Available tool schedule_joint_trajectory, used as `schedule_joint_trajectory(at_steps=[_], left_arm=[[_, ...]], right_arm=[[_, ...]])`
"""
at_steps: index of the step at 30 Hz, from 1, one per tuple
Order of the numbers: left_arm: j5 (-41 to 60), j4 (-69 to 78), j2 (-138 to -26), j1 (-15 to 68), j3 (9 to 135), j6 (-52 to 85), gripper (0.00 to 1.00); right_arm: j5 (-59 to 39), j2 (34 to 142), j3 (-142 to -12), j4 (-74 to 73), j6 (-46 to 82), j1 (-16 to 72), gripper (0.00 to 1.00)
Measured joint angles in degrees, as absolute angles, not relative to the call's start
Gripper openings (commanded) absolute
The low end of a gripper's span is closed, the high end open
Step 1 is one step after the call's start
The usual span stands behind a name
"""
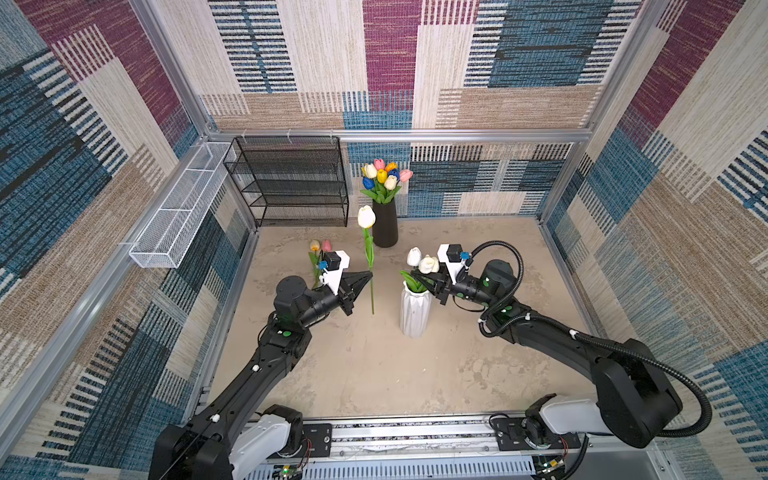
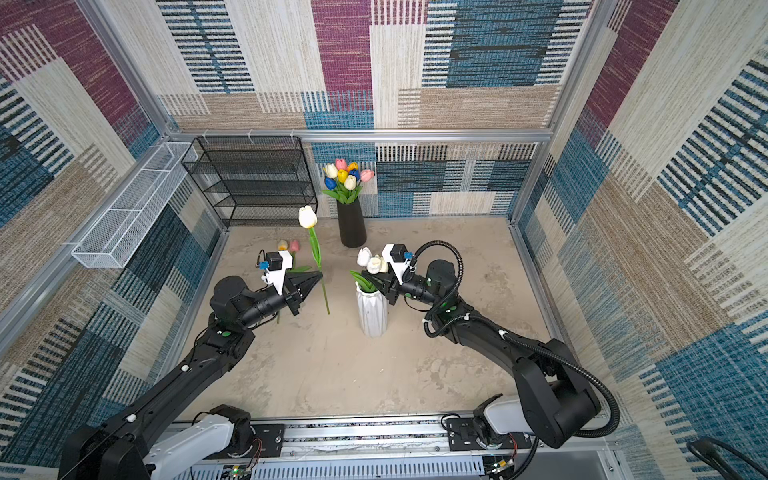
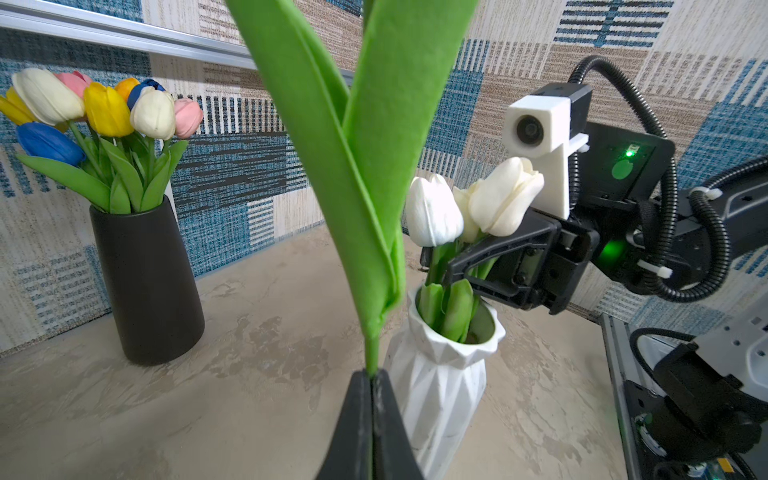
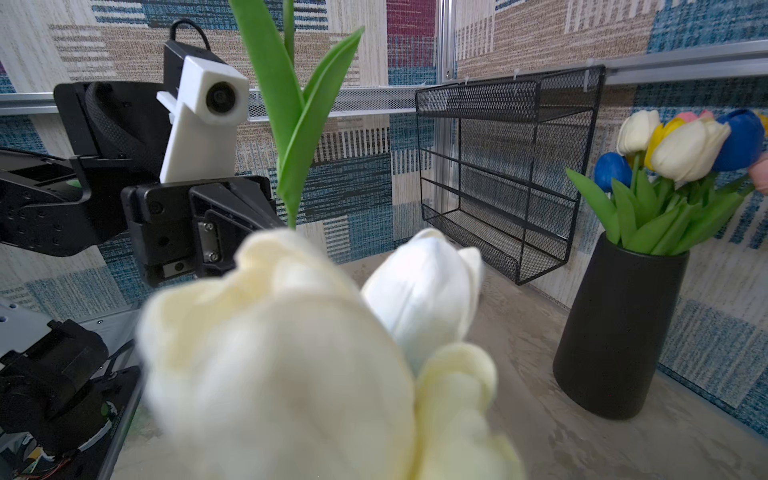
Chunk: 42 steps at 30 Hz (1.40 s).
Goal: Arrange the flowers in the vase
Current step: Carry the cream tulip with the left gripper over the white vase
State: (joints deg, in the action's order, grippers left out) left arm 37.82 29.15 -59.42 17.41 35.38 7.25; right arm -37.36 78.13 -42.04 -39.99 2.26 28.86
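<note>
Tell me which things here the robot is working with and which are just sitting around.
In the job: left gripper, shut on a white tulip; right gripper at the pale tulips in the white vase.
Likely bystanders: black wire shelf; white mesh basket; two loose tulips on the table; black vase of mixed tulips, untouched.

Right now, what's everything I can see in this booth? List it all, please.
white vase: one, white, middle of the table.
cream tulips: three, white and cream, in the white vase.
black vase: one, black, back of the table.
mixed tulips: about nine, yellow, blue, pink, orange, cream, in the black vase.
single tulip: one, white, held upright left of the white vase.
loose tulips: two, yellowish and pink, table's left.
wire rack: one, black, back wall.
mesh basket: one, white, left wall.
left gripper: one, black, shut on the single tulip's stem.
right gripper: one, black, at the cream tulips' stems; grip unclear.
</note>
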Motion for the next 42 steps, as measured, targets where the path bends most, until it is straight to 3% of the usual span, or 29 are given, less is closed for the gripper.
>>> schedule_joint_trajectory(at_steps=[18, 42], left_arm=[[37.8, 29.5, -60.0, 24.4, 45.0, 7.1, 0.00], [36.2, 40.8, -72.0, 28.4, 53.2, 9.7, 0.00]], right_arm=[[-37.3, 76.4, -42.0, -40.0, 2.1, 28.9, 0.19], [-32.8, 73.4, -43.8, -39.4, 3.9, 28.9, 0.19]])
